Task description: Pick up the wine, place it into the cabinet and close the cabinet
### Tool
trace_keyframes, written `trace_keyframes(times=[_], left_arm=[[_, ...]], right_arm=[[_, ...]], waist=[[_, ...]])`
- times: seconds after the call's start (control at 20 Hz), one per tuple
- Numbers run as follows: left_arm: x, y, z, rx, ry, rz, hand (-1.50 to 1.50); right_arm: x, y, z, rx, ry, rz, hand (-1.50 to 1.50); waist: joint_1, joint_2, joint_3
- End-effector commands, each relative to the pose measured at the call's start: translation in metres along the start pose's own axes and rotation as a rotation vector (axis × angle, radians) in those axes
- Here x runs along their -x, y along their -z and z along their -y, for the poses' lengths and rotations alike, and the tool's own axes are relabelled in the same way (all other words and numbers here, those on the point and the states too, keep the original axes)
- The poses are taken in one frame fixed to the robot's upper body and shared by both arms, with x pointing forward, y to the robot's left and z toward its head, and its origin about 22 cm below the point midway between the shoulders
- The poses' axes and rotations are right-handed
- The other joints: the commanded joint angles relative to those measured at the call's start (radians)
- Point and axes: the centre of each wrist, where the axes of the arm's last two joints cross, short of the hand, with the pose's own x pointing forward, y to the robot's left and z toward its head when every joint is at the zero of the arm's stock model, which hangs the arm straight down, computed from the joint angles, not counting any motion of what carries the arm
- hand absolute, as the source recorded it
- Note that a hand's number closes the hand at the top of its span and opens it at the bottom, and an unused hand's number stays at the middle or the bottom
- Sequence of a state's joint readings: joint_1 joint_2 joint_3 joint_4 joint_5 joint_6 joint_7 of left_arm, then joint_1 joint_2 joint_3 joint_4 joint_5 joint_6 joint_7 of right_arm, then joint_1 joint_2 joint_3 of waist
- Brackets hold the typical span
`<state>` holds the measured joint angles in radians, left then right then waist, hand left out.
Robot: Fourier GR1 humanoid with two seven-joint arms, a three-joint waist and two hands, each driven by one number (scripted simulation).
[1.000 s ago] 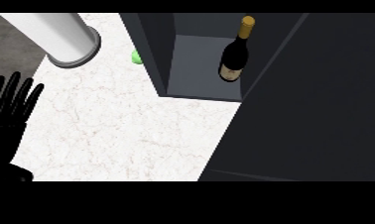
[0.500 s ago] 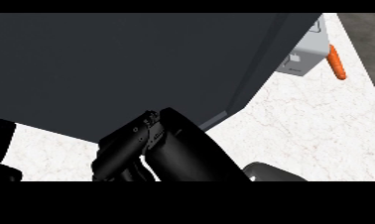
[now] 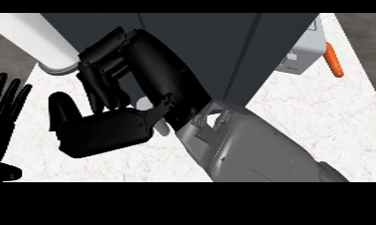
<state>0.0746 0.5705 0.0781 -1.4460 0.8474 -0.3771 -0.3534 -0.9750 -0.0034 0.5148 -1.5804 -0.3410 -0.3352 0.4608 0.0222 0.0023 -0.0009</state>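
Against the cabinet [image 3: 220, 45] front, the right hand [image 3: 140, 79] now spreads loosely curled, empty fingers; wine hidden, door seemingly swung shut since.

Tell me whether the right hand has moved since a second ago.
Yes. The right hand, at the bottom of the view then, now lies up across the dark cabinet front, left of the orange carrot.

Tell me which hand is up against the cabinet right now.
The right hand: it fills the middle of the view with its fingers against the dark cabinet. The left hand rests open at the left edge, away from it.
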Motion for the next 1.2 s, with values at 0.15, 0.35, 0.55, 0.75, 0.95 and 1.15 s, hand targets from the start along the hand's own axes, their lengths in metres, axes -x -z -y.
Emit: trace_keyframes(times=[0.15, 0.35, 0.55, 0.75, 0.95, 1.15], left_arm=[[0.003, -0.010, -0.002, -0.012, 0.013, 0.004, -1.50], [0.014, 0.022, -0.007, -0.012, 0.014, 0.014, -1.50], [-0.004, 0.005, -0.018, 0.007, 0.009, 0.004, -1.50], [0.007, 0.012, 0.001, 0.011, -0.016, 0.027, -1.50], [-0.002, 0.011, -0.014, 0.022, 0.013, 0.018, -1.50], [0.007, 0.006, -0.005, 0.016, -0.008, 0.000, -1.50]], right_arm=[[0.037, 0.012, 0.024, 0.088, 0.048, -0.049, 1.50], [0.039, 0.018, 0.049, 0.094, 0.000, -0.061, 1.50], [0.061, 0.026, 0.083, 0.123, -0.024, -0.060, 1.50], [0.075, 0.027, 0.106, 0.122, -0.041, -0.056, 1.50], [0.080, 0.027, 0.121, 0.139, -0.088, -0.067, 1.50], [0.070, 0.030, 0.134, 0.162, -0.080, -0.039, 1.50]], waist=[[-0.007, -0.002, 0.001], [-0.023, 0.000, 0.000], [-0.011, -0.001, 0.001], [-0.006, 0.002, 0.001], [-0.004, 0.005, 0.000], [0.001, 0.004, 0.001]])
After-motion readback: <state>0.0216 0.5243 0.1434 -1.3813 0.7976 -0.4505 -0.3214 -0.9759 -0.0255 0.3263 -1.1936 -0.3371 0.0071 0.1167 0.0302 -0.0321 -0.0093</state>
